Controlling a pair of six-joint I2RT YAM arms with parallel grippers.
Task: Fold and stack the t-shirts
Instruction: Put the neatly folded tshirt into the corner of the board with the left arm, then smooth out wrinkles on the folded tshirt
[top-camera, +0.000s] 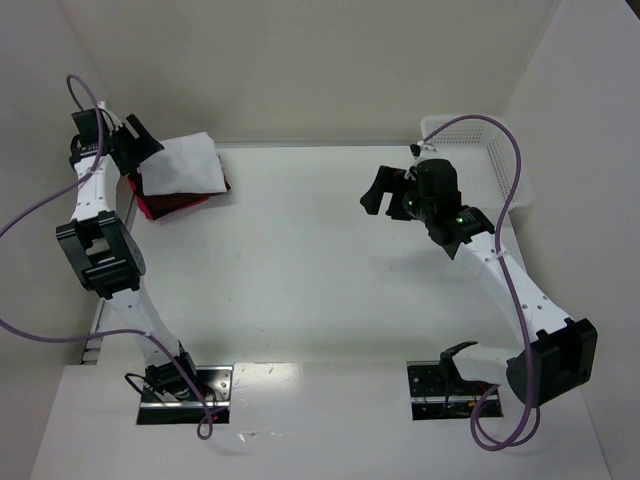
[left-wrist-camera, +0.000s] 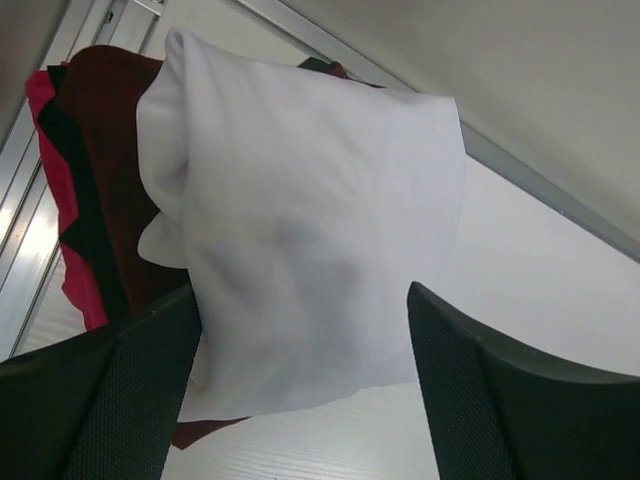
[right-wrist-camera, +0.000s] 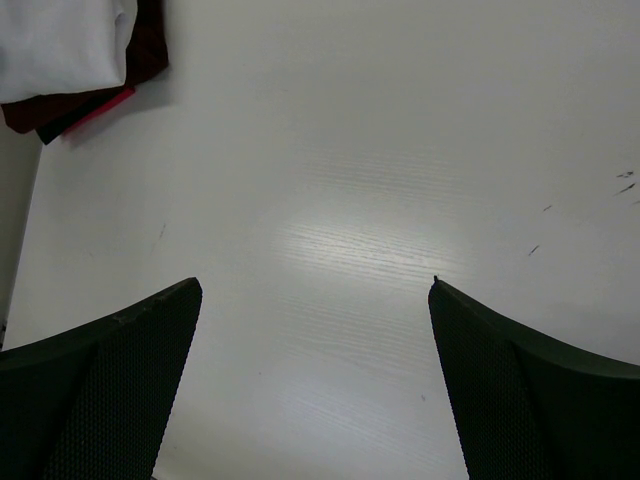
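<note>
A folded white t-shirt (top-camera: 185, 163) lies on top of a stack of dark red t-shirts (top-camera: 170, 203) at the table's far left corner. In the left wrist view the white t-shirt (left-wrist-camera: 310, 220) fills the middle, with the dark red t-shirts (left-wrist-camera: 105, 170) showing at its left. My left gripper (top-camera: 135, 145) is open just left of the stack, its jaws (left-wrist-camera: 300, 330) apart and empty. My right gripper (top-camera: 385, 190) is open and empty above the table at the right; its view shows the stack (right-wrist-camera: 70, 50) far off at top left.
A white mesh basket (top-camera: 485, 160) stands at the far right corner behind the right arm. The back wall runs close behind the stack. The table's left edge has a metal rail (left-wrist-camera: 40, 250) beside the shirts.
</note>
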